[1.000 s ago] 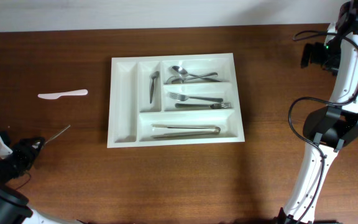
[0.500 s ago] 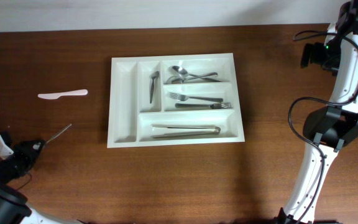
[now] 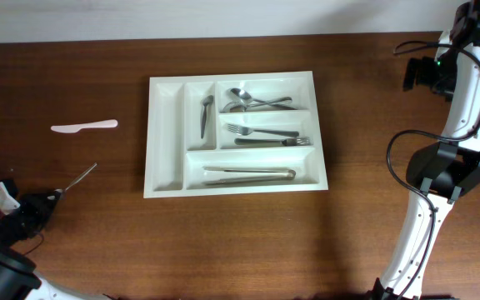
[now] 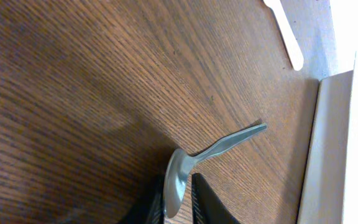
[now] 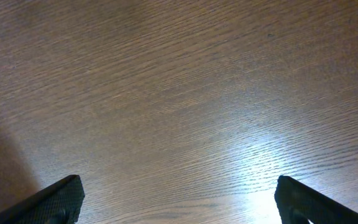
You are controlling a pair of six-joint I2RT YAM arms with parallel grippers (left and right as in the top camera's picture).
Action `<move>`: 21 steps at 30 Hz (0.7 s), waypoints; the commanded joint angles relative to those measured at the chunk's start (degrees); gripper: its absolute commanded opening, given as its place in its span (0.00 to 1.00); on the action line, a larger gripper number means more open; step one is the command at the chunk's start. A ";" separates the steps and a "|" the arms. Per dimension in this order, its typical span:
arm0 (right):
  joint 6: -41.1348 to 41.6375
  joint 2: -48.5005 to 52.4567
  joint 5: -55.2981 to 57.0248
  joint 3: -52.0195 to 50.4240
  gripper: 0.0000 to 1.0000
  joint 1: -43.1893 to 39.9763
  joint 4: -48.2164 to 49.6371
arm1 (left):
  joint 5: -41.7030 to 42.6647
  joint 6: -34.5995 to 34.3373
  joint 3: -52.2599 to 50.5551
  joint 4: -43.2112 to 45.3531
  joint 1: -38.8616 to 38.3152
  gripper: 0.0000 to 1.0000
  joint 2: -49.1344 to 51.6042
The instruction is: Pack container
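Observation:
The container point(image 3: 167, 146) is a large white cutlery tray at the table's middle. It holds spoons, forks, a knife and tongs; its leftmost narrow compartment is bare. Its edge shows in the left wrist view point(image 4: 328, 149). My left gripper point(image 3: 50, 198) is at the front left, closing on the bowl of a metal spoon point(image 4: 194, 165), whose handle point(image 3: 80, 176) points toward the tray. My right gripper point(image 5: 179, 199) is open and empty over bare wood; in the overhead view the right arm point(image 3: 440, 75) stands at the far right.
A white plastic knife point(image 3: 84, 127) lies on the table left of the tray; its tip shows in the left wrist view point(image 4: 288, 34). The right arm's cables and base fill the right edge.
My left gripper has shifted slightly toward the front with the spoon, whose handle has lifted and tilted a little. The right arm has not moved.

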 commanded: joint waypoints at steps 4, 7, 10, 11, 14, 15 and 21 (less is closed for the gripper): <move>-0.37 -1.31 -0.52 -0.37 0.99 -0.22 0.17 | -2.56 0.70 -0.96 -0.28 -0.17 0.14 1.66; -0.37 -1.31 -0.52 -0.37 0.99 -0.22 0.17 | -2.56 0.70 -0.96 -0.28 -0.17 0.08 1.66; -0.37 -1.31 -0.52 -0.37 0.99 -0.22 0.17 | -2.58 0.72 -0.96 -0.28 -0.17 0.08 1.66; -0.37 -1.31 -0.52 -0.37 0.99 -0.22 0.17 | -2.58 0.72 -0.96 -0.26 -0.17 0.08 1.66; -0.37 -1.31 -0.52 -0.37 0.99 -0.22 0.17 | -2.58 0.72 -0.96 -0.22 -0.17 0.05 1.66; -0.37 -1.31 -0.52 -0.37 0.99 -0.22 0.17 | -2.58 0.72 -0.96 -0.22 -0.17 0.04 1.66; -0.37 -1.31 -0.52 -0.37 0.99 -0.22 0.17 | -1.55 0.52 -0.96 -0.04 -0.17 0.02 1.66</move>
